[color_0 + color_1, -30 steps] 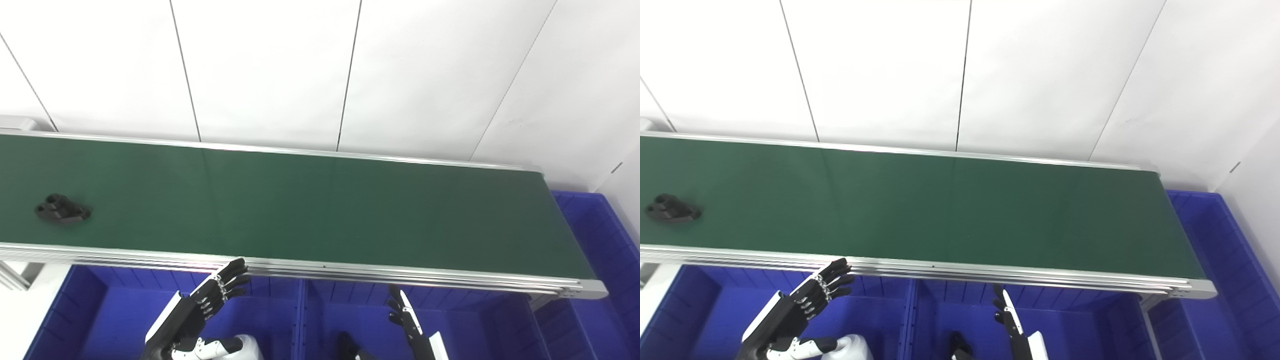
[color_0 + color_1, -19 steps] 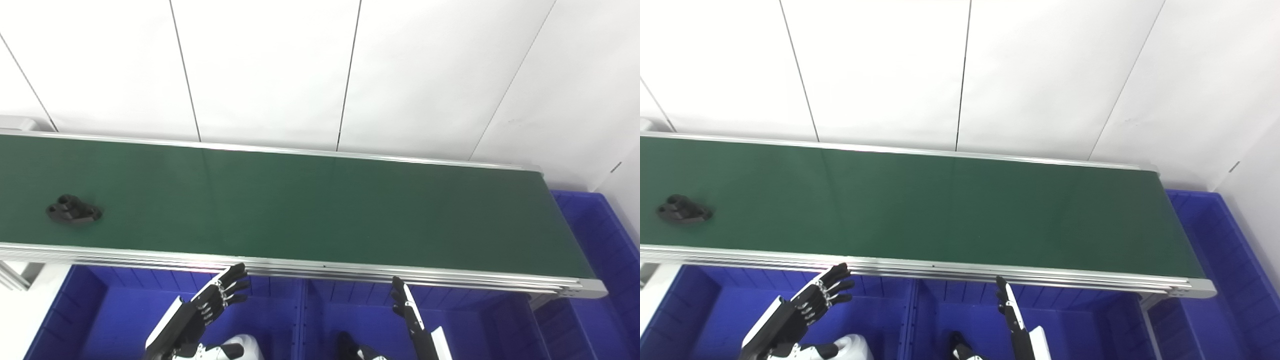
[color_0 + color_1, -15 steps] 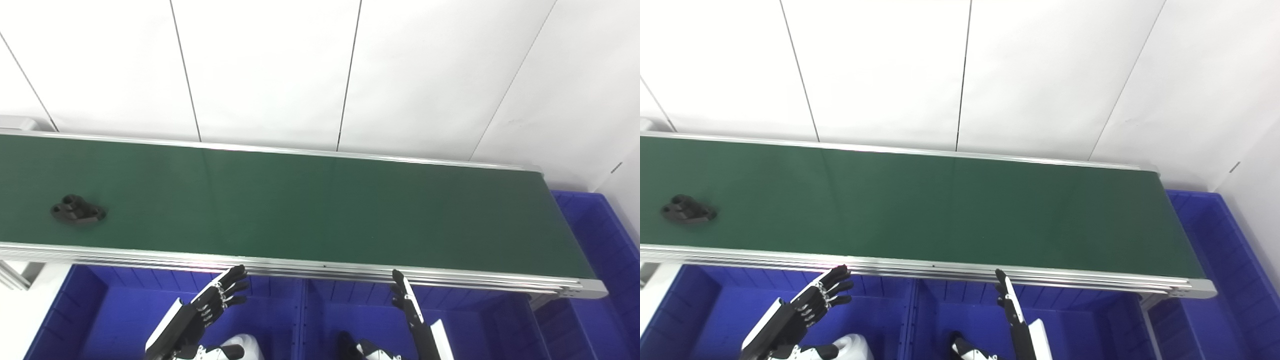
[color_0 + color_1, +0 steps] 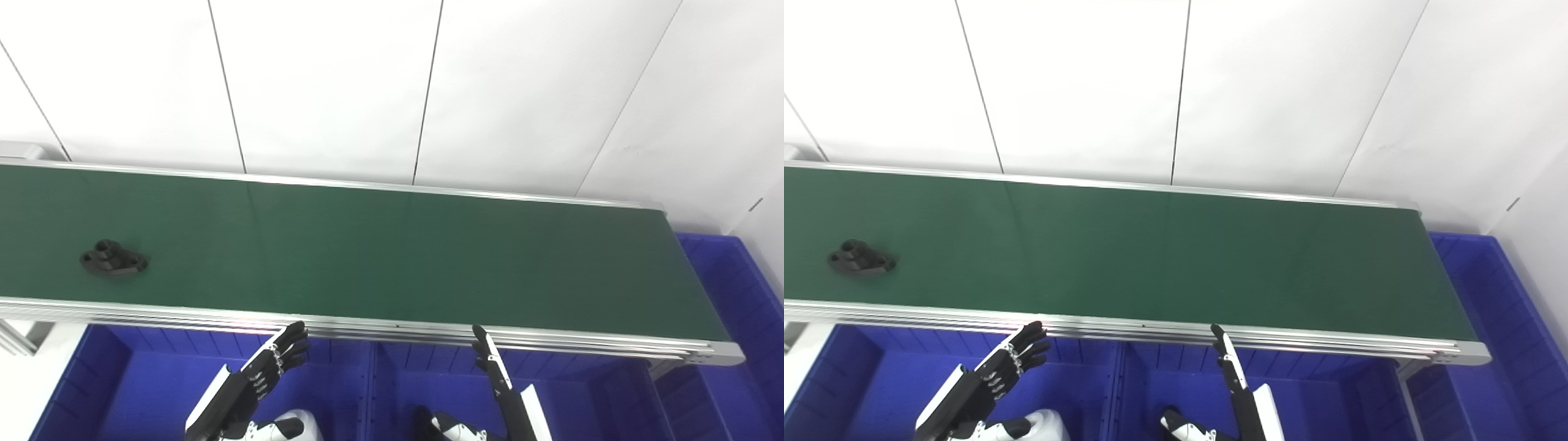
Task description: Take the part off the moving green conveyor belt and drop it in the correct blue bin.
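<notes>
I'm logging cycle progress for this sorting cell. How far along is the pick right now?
Nothing is done yet. The black part lies on the green belt near its left end, untouched. In hand: the left hand and right hand, both open and empty, hover over the blue bins just below the belt's near rail. Left: grasp the part, then drop it in a bin.

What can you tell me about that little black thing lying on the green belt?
The black part is a small, flat, matte piece, plastic or dark metal by its look, with a rounded, roughly triangular outline and what look like round holes or raised rings on top. It lies flat on the green conveyor belt, far towards the left end and nearer the front rail. Nothing but the belt touches it; both hands hover low in front of the belt, well away from it.
</notes>
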You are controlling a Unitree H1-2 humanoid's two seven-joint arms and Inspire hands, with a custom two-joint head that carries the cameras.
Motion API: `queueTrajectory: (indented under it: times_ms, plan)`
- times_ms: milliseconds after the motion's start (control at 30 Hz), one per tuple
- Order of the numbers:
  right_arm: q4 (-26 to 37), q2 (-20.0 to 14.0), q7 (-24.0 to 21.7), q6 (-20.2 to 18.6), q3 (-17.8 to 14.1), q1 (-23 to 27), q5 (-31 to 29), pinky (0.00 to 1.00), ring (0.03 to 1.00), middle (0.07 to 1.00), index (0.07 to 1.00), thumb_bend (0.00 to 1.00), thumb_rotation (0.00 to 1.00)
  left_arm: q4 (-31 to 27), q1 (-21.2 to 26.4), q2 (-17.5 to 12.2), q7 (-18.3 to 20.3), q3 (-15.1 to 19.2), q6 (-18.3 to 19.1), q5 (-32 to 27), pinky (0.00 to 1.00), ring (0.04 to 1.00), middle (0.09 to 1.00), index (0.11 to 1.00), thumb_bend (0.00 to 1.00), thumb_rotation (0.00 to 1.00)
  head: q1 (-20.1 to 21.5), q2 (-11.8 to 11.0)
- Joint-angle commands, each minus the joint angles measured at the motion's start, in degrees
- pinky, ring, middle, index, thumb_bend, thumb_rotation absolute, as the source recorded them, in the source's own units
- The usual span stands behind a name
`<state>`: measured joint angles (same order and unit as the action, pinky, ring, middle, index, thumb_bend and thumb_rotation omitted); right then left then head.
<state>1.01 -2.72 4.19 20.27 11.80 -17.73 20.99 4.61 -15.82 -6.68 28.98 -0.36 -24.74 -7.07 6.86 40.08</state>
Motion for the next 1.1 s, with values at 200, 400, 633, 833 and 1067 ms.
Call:
queueTrajectory:
  times_ms: [200,400,633,833,1067]
  plan:
    - [1.81,0.15,0.15,0.57,-0.36,0.52,-0.45,0.91,0.948,0.977,0.988,0.78,0.60,-2.39,0.34,-0.77,-2.16,-0.85,-2.15,0.47,0.88,0.916,0.949,0.945,0.72,0.45,-0.81,0.10]
    - [2.29,-0.11,-0.37,-0.09,-0.24,0.09,-0.23,0.92,0.951,0.973,0.987,0.78,0.62,-2.72,0.39,-0.89,-2.22,-1.24,-2.12,0.14,0.88,0.916,0.951,0.948,0.70,0.44,-3.30,-0.62]
    - [-0.19,-2.29,-0.98,3.39,-0.93,-0.90,-3.50,0.96,0.976,0.986,0.995,0.75,0.60,-2.31,-0.47,0.60,-3.60,-3.32,-2.14,1.32,0.87,0.916,0.953,0.938,0.76,0.44,-17.06,-7.91]
    - [-3.88,-3.58,-0.02,5.99,-1.76,-0.42,-3.66,0.95,0.966,0.988,1.000,0.75,0.67,-1.28,-0.06,0.77,-5.28,-5.26,-2.18,3.15,0.82,0.899,0.927,0.897,0.81,0.40,-22.13,-12.14]
    - [-4.90,-3.81,0.86,6.51,-1.86,0.33,-4.05,0.93,0.965,0.994,1.000,0.73,0.66,-0.48,0.73,0.50,-6.70,-6.11,-2.18,4.73,0.80,0.885,0.916,0.880,0.83,0.37,-22.01,-13.75]
